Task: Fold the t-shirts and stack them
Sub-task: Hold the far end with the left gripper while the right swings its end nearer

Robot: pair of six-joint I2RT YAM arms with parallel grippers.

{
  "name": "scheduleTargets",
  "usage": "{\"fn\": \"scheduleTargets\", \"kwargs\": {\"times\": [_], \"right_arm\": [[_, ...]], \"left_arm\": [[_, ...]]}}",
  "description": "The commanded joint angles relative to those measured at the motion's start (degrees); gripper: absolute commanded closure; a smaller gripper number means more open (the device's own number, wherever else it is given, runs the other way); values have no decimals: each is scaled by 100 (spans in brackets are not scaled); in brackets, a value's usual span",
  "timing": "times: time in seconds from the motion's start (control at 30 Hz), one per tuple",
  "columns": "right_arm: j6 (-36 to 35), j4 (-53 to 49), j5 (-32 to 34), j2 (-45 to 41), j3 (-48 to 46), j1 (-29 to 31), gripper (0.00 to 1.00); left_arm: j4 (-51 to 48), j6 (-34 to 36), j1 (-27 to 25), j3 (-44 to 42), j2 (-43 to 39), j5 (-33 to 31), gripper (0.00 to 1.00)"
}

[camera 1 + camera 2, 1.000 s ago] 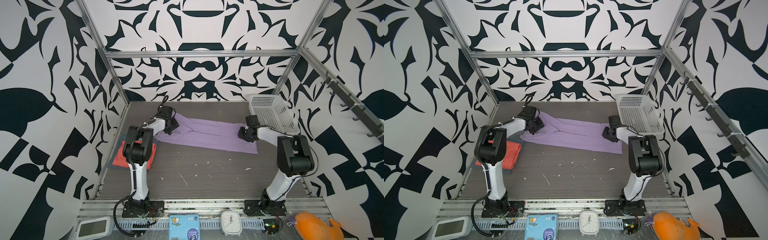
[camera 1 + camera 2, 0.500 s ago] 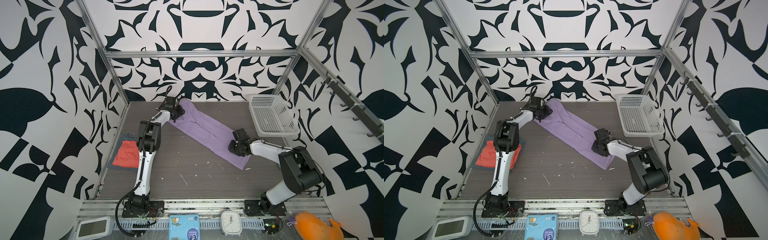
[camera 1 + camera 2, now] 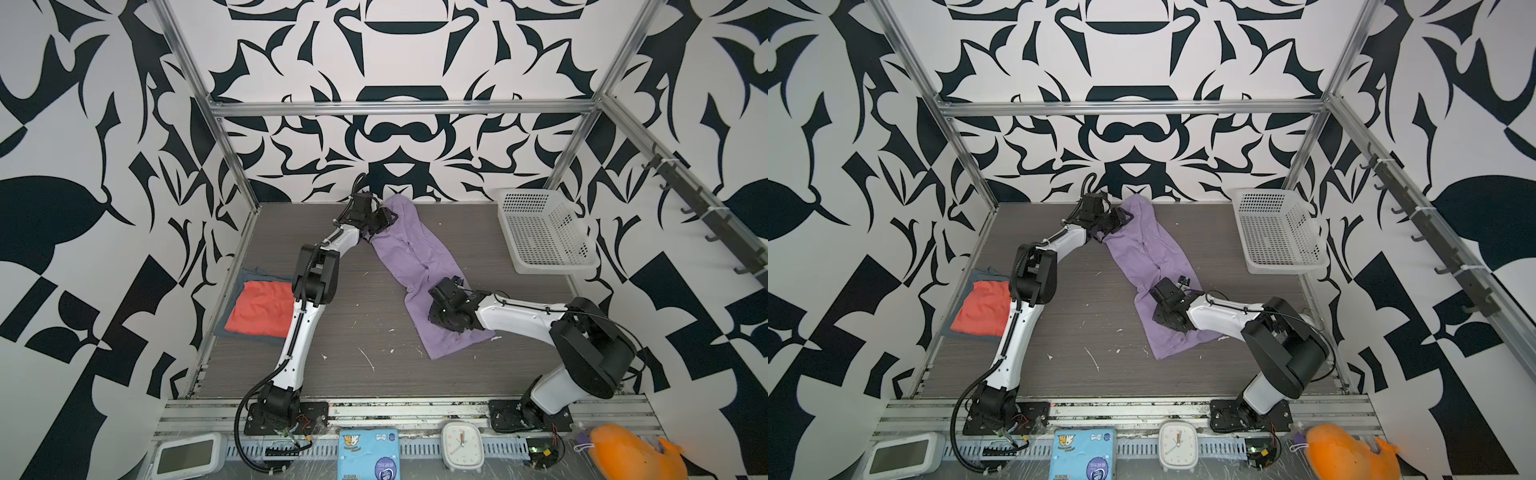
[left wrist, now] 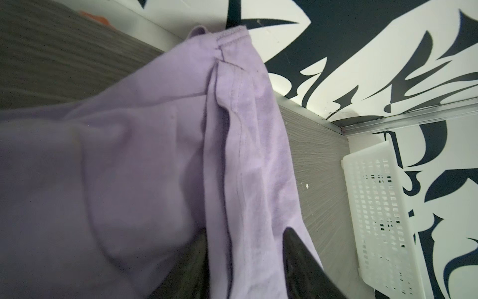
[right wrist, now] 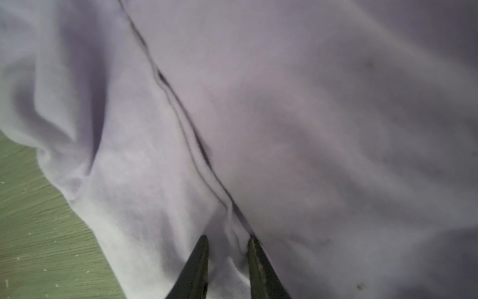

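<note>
The lavender t-shirt, folded into a long strip, lies slanted from the back wall toward the front right. My left gripper is shut on a thick bunch of its far end. My right gripper is shut on a fold of cloth near the strip's front part, which trails past it. At the left edge the coral-red t-shirt lies folded on the grey-blue t-shirt.
A white perforated basket stands at the back right. On the front rail sit a white clock, a blue packet, a small screen and an orange plush toy. Patterned walls close three sides.
The lavender strip has swung from lying across the back to a slant. My left gripper carried its end to the back wall, and my right gripper drew its end forward and inward.
</note>
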Motion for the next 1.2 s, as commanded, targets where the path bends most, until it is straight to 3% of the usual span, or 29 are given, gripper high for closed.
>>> {"fn": "scheduleTargets", "kwargs": {"times": [0.0, 0.13, 0.3, 0.4, 0.53, 0.8, 1.03, 1.17], "right_arm": [[-203, -963, 134, 26, 374, 297, 69], [-477, -1511, 381, -486, 524, 363, 67], [-717, -1876, 947, -1246, 586, 367, 64], [-1076, -1413, 1263, -1406, 526, 337, 61], [-1492, -710, 1332, -1003, 711, 180, 61], [-2114, 103, 909, 144, 1182, 85, 61], [-1883, 370, 514, 537, 1028, 85, 61], [-1806, 405, -159, 718, 812, 122, 62]], "left_arm": [[184, 173, 140, -450, -653, 11, 50], [216, 542, 232, -1114, -1481, -123, 48], [-494, 854, 255, -1524, -2143, -327, 46], [-766, 782, 222, -1786, -2279, -373, 46], [-714, 490, 141, -2097, -2267, -483, 46], [-868, 96, -72, -1551, -1579, -269, 46], [-1428, -105, -224, -1141, -1058, -685, 46], [-1768, -17, -221, -1021, -890, -982, 45]]}}
